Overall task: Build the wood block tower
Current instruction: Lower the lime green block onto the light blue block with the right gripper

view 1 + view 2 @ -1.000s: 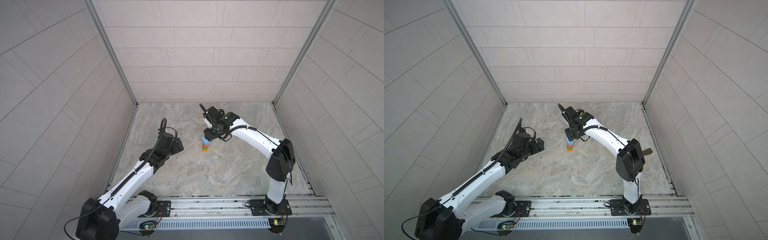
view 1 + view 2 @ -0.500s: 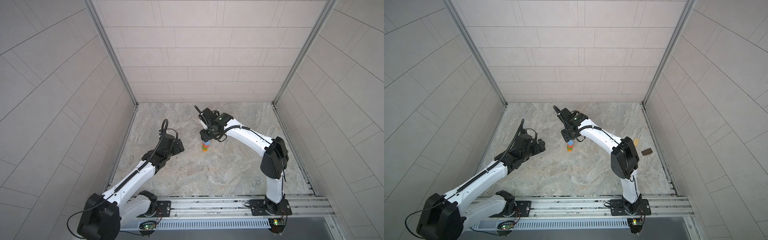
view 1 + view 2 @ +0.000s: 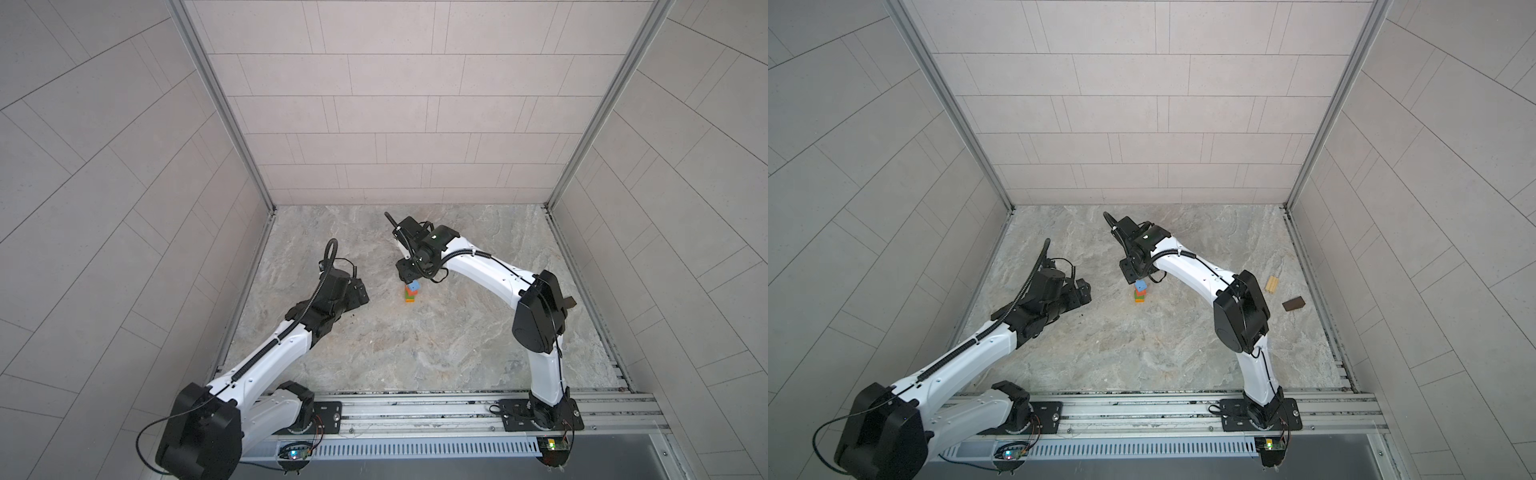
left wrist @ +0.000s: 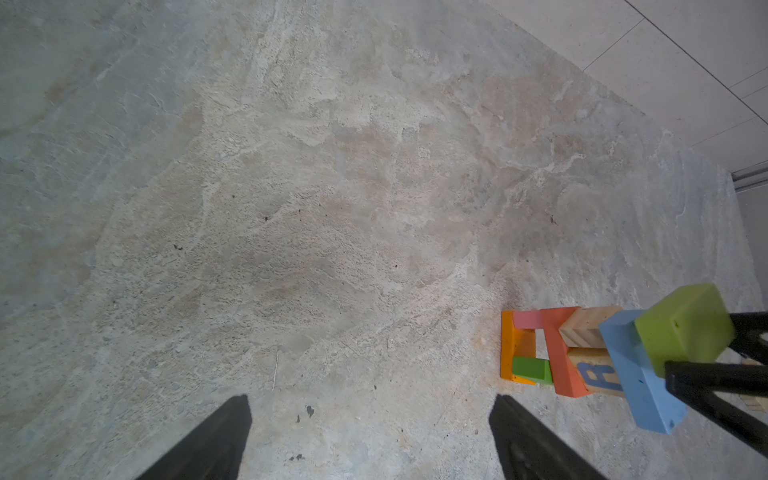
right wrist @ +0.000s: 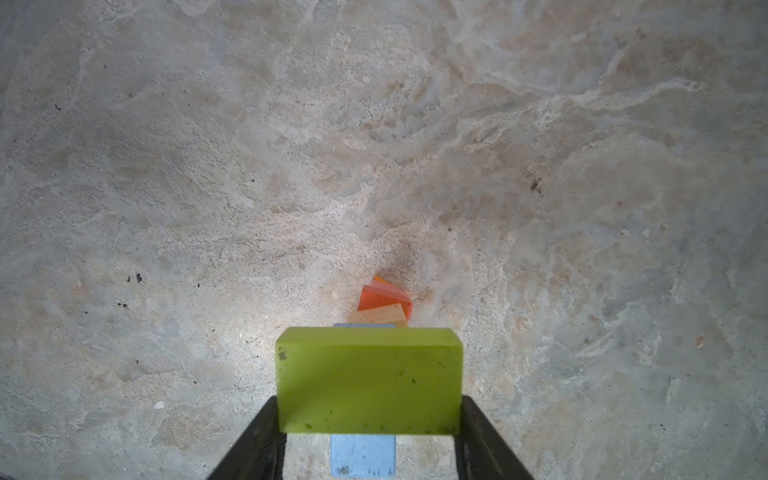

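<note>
The tower (image 3: 411,293) is standing near the middle of the table (image 3: 415,357), rising from an orange base through pink and green bricks, a red-orange slab and tan cubes, one of them lettered, to a blue block (image 4: 640,374) on top. A lime block (image 5: 369,380) is sitting directly over that blue block, though I cannot tell whether the two are touching. The right end effector (image 5: 369,401) is clamping the lime block between its fingers from above. The left end effector (image 4: 370,401) is hovering beside the tower with its fingers wide apart, gripping nothing. A tan ridged block (image 3: 1272,285) and a dark brown block (image 3: 1293,304) are lying well apart from the tower, near the table's right edge.
</note>
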Action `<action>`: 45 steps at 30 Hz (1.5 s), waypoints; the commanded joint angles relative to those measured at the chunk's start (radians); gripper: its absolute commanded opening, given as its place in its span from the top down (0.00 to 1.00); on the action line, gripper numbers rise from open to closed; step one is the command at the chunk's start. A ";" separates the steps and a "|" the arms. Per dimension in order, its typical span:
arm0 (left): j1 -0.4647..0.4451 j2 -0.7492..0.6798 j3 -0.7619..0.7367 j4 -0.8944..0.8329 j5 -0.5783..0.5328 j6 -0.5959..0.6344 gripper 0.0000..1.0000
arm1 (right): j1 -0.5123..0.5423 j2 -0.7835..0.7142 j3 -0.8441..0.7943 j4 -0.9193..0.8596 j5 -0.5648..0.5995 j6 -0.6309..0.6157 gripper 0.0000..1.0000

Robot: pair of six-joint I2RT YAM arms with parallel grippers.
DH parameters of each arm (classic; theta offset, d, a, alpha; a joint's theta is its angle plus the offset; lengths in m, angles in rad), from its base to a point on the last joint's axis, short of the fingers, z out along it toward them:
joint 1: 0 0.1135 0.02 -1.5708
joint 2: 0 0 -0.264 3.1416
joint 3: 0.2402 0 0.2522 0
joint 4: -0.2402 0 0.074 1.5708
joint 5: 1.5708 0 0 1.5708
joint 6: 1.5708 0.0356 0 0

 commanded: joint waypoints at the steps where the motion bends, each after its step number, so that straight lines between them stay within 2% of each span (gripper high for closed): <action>1: 0.006 -0.001 -0.013 0.022 -0.005 0.006 0.04 | 0.009 0.010 0.018 -0.021 0.021 0.003 0.55; 35: 0.006 0.012 -0.016 0.031 0.012 0.004 0.04 | 0.018 0.032 -0.008 -0.010 0.036 0.006 0.56; 45: 0.006 0.011 -0.017 0.033 0.015 0.006 0.04 | 0.018 0.033 -0.007 -0.010 0.047 0.006 0.52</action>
